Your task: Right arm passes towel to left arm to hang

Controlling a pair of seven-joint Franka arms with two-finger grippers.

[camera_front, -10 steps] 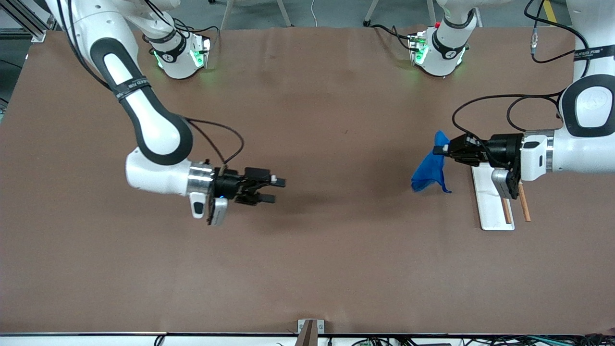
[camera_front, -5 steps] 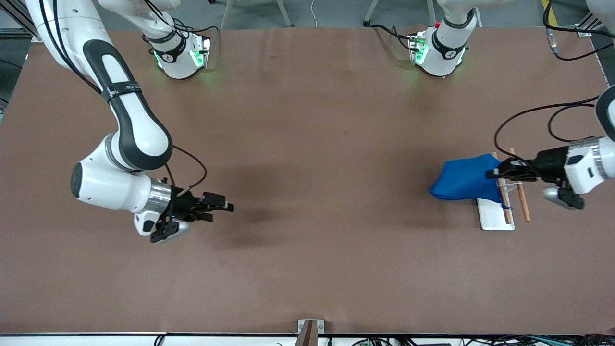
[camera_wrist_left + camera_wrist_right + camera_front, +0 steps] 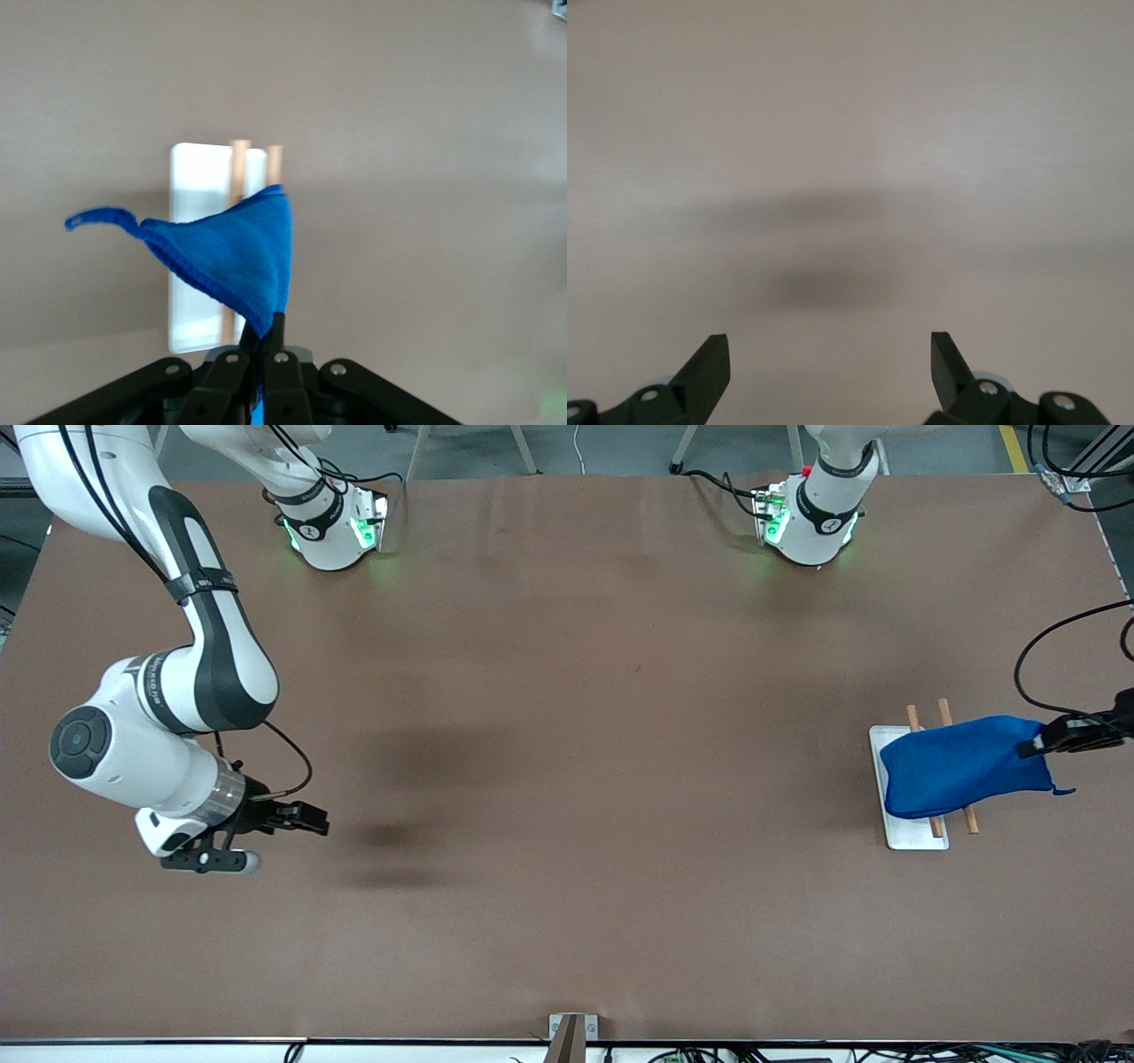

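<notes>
The blue towel [image 3: 961, 765] hangs stretched from my left gripper [image 3: 1032, 746], which is shut on one corner at the left arm's end of the table. The towel drapes over two wooden rods [image 3: 943, 713] that stand on a white base plate [image 3: 912, 837]. In the left wrist view the towel [image 3: 237, 257] spreads out from my closed fingers [image 3: 275, 332], its loop tag [image 3: 84, 218] sticking out, with the rods [image 3: 240, 155] and plate [image 3: 195, 181] below it. My right gripper [image 3: 314, 825] is open and empty over the right arm's end of the table; its wrist view shows only bare table [image 3: 850, 177].
The brown table [image 3: 567, 779] holds nothing else. The two arm bases [image 3: 332, 527] stand along the edge farthest from the front camera. A small bracket [image 3: 572, 1027] sits at the table's nearest edge.
My left gripper has pulled the towel toward the left arm's end, across the rods. My right gripper, open and empty, has withdrawn toward the right arm's end.
</notes>
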